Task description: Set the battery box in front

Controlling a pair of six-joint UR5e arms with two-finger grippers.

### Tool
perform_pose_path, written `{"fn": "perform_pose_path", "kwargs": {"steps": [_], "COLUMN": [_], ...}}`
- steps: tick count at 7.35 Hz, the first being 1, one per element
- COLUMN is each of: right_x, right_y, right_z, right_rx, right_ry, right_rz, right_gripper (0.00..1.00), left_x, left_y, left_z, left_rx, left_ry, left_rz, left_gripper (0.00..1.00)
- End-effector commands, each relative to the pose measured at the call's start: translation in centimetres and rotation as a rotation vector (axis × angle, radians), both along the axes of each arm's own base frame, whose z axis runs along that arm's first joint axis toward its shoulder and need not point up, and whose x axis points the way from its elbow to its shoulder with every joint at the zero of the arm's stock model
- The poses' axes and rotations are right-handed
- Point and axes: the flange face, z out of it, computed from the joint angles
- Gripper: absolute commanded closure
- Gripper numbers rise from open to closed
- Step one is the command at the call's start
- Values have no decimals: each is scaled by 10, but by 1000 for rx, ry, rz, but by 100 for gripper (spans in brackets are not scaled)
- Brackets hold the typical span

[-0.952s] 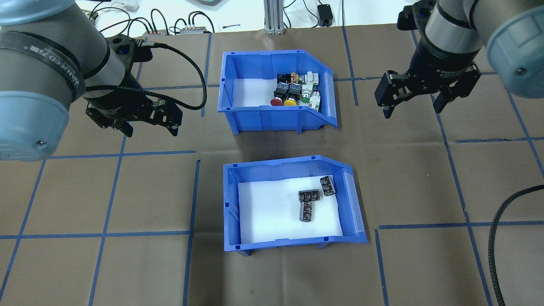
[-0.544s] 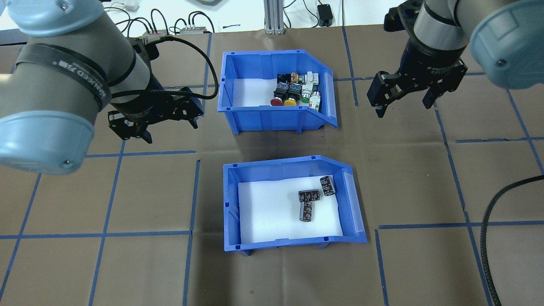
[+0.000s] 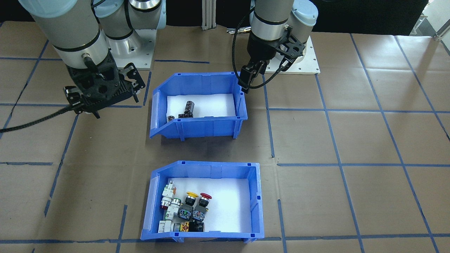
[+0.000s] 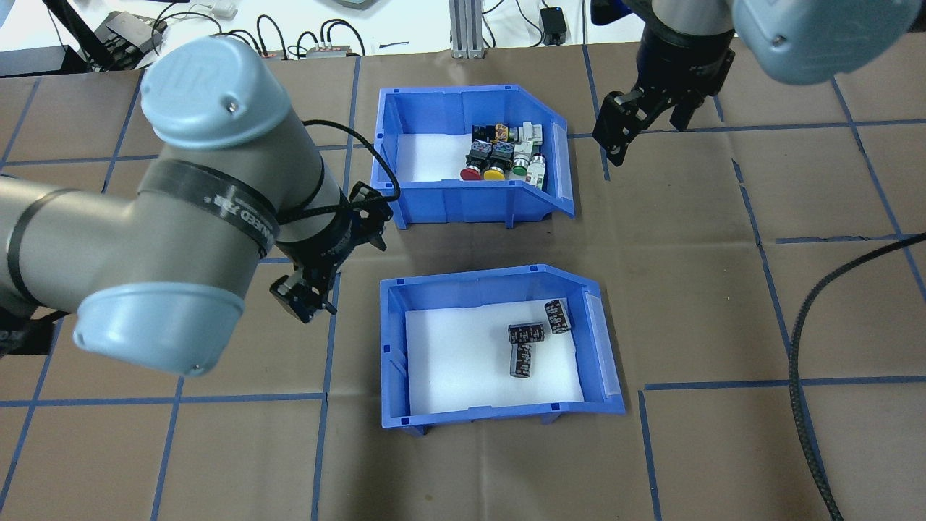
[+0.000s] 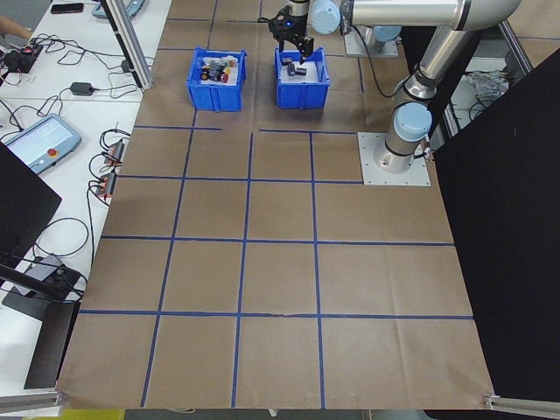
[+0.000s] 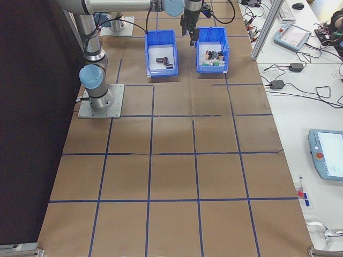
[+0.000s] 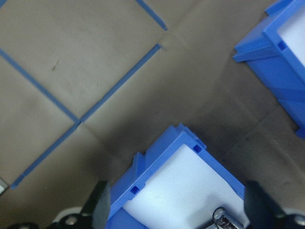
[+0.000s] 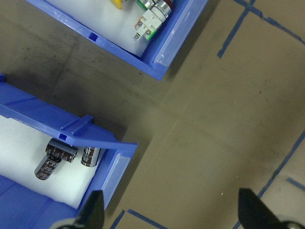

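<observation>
Blue battery box (image 4: 499, 347): three black cylinders (image 4: 532, 339); left pincer (image 4: 333, 264), right pincer (image 4: 646, 123) both apart, empty.

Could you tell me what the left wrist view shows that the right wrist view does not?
Only the left wrist view shows the closed back corner of the battery box. Only the right wrist view shows the box's sloped open end, two black cylinders in full, and switches in the other blue bin. Both show the white liner and blue tape on brown paper.

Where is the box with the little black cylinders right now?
In the overhead view the battery box sits centre-table, nearer the robot than the switch bin, with the left gripper beside its left wall.
</observation>
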Motion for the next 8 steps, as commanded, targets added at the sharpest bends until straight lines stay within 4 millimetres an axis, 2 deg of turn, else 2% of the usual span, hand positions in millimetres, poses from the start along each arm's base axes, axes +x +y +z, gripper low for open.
{"fn": "perform_pose_path", "kwargs": {"steps": [1,2,3,4,5,6,8], "right_x": [70,101,118,143,167,187,227], "right_y": [-47,-57,-64,-59,-48,-35,-8], "right_z": [-15,-17,-28,-41,-52,-59,-103], "right_rx": [-27,-39,-26,-7,9,25,98], "right_ry": [-2,-3,-4,-4,-4,-3,12], "right_rz": [281,397,508,620,686,778,916], "right_gripper": [0,0,0,0,0,0,0], "left_x": [-34,-48,-58,-63,-65,-68,-75], "left_y": [31,42,53,64,69,69,83], "left_z": [-20,-23,-27,-33,-39,-47,-77], "left_rx": [22,32,39,47,53,35,-9], "left_ry": [-6,-4,-13,-21,-18,4,40], "left_rz": [235,322,349,381,384,458,453], "left_gripper": [1,1,1,1,1,1,1]}}
